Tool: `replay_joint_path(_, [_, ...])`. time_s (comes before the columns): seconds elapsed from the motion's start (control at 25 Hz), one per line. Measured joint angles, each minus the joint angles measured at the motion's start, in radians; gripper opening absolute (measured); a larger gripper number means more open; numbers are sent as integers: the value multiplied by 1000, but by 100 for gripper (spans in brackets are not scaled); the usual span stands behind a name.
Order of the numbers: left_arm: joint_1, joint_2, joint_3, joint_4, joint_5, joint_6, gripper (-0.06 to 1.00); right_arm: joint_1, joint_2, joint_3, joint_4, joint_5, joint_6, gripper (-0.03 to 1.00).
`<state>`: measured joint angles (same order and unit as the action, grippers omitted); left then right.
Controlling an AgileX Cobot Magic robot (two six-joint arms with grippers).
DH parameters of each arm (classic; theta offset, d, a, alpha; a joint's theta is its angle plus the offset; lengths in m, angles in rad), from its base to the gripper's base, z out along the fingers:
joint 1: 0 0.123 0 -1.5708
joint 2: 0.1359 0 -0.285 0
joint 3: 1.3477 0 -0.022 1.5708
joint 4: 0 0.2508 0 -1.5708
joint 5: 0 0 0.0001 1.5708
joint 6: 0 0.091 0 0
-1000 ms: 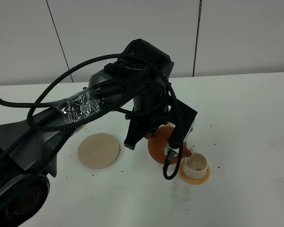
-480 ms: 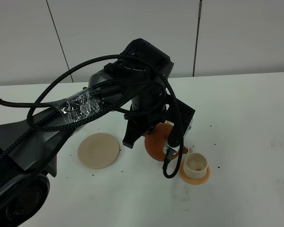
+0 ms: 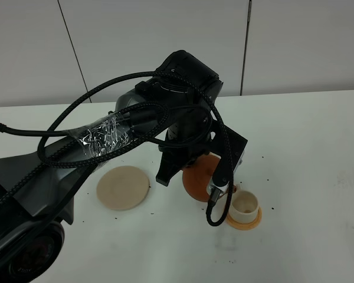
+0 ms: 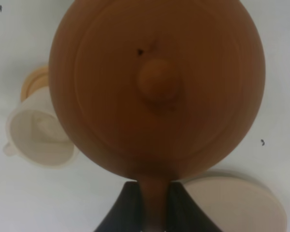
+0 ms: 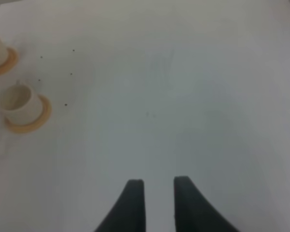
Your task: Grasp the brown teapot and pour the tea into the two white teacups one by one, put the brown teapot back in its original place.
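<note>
Beside the near teacup [image 3: 245, 204], the brown teapot [image 3: 197, 178] has tipped back level, left fingers [image 4: 123, 210] clenched on its handle [image 4: 154, 198]; pouring there looks finished.

Reddish-brown teapot [image 4: 154, 87], cream-white cups [image 5: 17, 100], orange coasters [image 5: 42, 117], beige disc [image 3: 123, 187], white table [image 3: 307, 171], black arm [image 3: 183, 73].

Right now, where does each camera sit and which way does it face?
Exterior high: high off the arms, looking down at the table; the left arm covers the middle.
Left wrist: on the left arm, looking straight down on the brown teapot; left fingers pinch its handle.
Right wrist: on the right arm, looking along the table; right fingers show, empty.
Shared: high and left wrist views both show teapot, a white teacup, beige disc.
</note>
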<state>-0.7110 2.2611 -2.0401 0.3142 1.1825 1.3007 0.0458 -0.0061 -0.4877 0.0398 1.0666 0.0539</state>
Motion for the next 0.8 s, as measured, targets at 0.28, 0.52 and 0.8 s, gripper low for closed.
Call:
replay_joint_path(0.28, [-5, 0, 0, 18, 0, -8, 18, 0, 0, 0, 0, 0, 0, 15])
replay_joint_path(0.52, [-21, 0, 0, 35, 0, -12, 18, 0, 0, 0, 0, 0, 0, 15])
replay_joint_path(0.8, [-30, 0, 0, 56, -1, -15, 18, 0, 0, 0, 0, 0, 0, 15])
